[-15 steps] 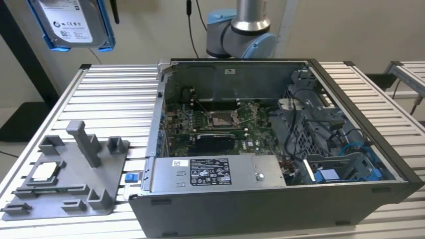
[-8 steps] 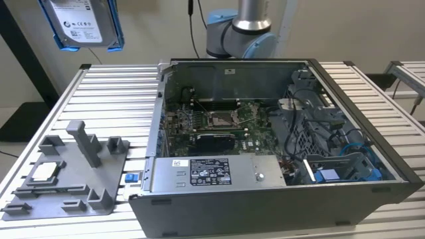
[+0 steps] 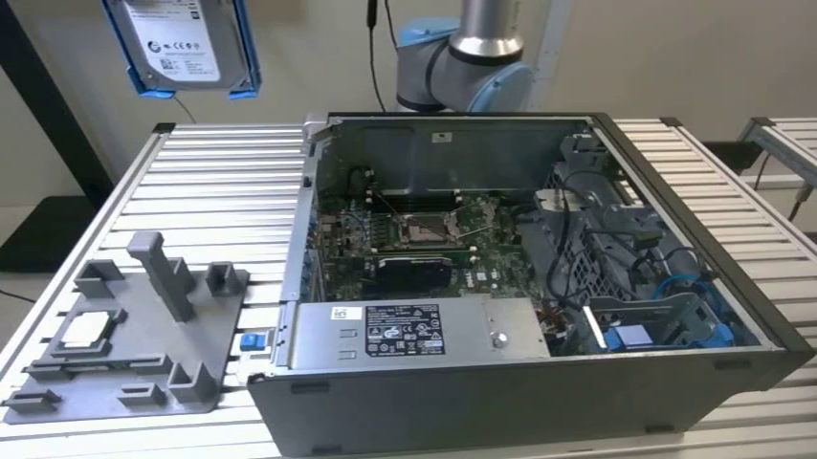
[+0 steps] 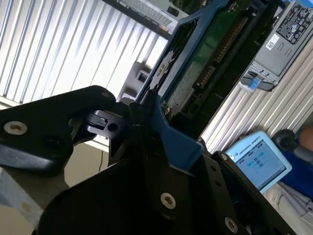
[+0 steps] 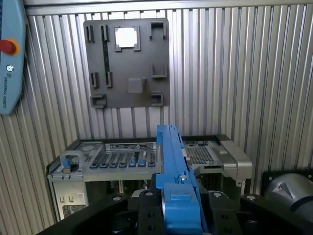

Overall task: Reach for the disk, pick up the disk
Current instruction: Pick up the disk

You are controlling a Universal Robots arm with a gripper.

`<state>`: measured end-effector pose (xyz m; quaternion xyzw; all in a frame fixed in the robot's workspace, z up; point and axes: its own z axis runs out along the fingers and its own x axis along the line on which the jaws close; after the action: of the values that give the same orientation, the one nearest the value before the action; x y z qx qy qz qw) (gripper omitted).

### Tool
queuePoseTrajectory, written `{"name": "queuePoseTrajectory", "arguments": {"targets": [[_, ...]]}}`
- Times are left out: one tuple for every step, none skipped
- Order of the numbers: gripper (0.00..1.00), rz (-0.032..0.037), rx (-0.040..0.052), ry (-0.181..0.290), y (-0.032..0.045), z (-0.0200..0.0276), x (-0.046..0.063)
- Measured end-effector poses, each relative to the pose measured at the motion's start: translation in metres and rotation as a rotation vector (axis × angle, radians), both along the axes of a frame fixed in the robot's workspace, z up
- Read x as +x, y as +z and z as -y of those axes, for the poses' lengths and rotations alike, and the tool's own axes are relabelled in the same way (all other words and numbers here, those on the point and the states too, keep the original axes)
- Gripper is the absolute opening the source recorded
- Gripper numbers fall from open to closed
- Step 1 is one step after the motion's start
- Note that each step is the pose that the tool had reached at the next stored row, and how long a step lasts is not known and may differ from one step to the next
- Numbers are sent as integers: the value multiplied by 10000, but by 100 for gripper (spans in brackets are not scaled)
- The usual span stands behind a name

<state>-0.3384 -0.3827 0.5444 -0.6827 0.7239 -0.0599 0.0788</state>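
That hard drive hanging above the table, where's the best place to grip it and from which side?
Probably pinch the disk across its two flat faces near one short end, coming in along its length: it is a thin slab, so those faces are broad and parallel. The gripper holds it that way, blue rail edge-on in the first wrist view.

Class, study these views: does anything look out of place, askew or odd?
The disk hangs in mid-air at the exterior view's upper left, clear of the open computer case; the first wrist view shows the end effector gripping its blue rail. Nothing looks damaged.
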Motion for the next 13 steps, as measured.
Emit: {"name": "queuePoseTrajectory", "arguments": {"targets": [[0,1,1,0,-1,0,25],[0,1,0,1,0,0,48],[0,1,0,1,0,0,72],[0,0,0,0,0,0,97],[0,0,0,1,0,0,125],[0,0,0,1,0,0,150],[0,0,0,0,0,0,175],[0,0,0,0,0,0,199],[0,1,1,0,0,0,221],[0,0,0,0,0,0,243],[0,1,0,0,0,0,267],[0,0,1,0,-1,0,288],[0,0,0,0,0,0,310]]}}
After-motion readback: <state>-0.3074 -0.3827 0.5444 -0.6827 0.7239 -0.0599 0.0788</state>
